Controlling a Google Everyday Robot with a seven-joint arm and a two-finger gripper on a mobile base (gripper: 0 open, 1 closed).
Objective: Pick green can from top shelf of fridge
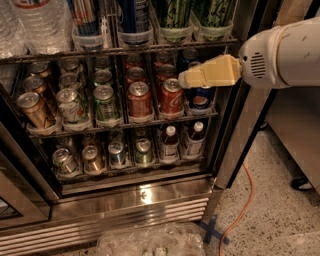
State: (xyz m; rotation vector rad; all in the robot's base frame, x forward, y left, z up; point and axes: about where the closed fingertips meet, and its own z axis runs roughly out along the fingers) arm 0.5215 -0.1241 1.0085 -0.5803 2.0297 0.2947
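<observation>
Two tall light-green cans with dark streaks stand in clear cup trays at the right end of the top shelf point(125, 50) of the fridge point(130, 210): one green can point(175, 15) and a second green can point(215, 15) right of it. Their tops are cut off by the picture's upper edge. My gripper point(186, 79), cream-yellow on a white arm point(280, 52), reaches in from the right. It sits just below the top shelf's front edge, under the two green cans, in front of the middle shelf's right-hand cans.
Water bottles point(35, 25) and tall blue cans point(135, 20) fill the rest of the top shelf. Short soda cans, including red ones point(140, 100) and a green-and-silver one point(105, 102), fill the middle rack. Small bottles point(167, 142) stand below. An orange cable point(245, 200) lies on the floor.
</observation>
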